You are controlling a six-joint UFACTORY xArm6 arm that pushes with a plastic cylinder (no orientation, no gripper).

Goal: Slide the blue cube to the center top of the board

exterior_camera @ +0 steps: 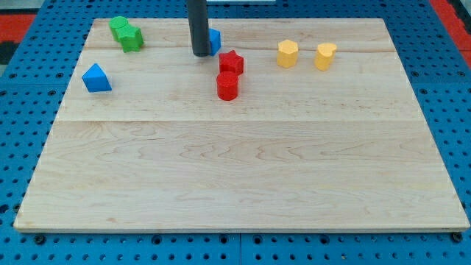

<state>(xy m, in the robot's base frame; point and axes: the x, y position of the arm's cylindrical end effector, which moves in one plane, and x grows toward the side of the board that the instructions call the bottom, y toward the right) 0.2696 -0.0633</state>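
Observation:
The blue cube (214, 40) sits near the top middle of the wooden board (243, 169), mostly hidden behind my rod. My tip (199, 54) rests on the board just at the cube's left side, touching or nearly touching it. A red star block (231, 62) lies just to the lower right of the cube. A red cylinder (227, 86) stands below the star.
Two green blocks (126, 33) lie together at the top left. A blue triangular block (96, 77) is at the left. A yellow hexagonal block (287, 53) and a yellow block (325, 55) stand at the top right. Blue pegboard surrounds the board.

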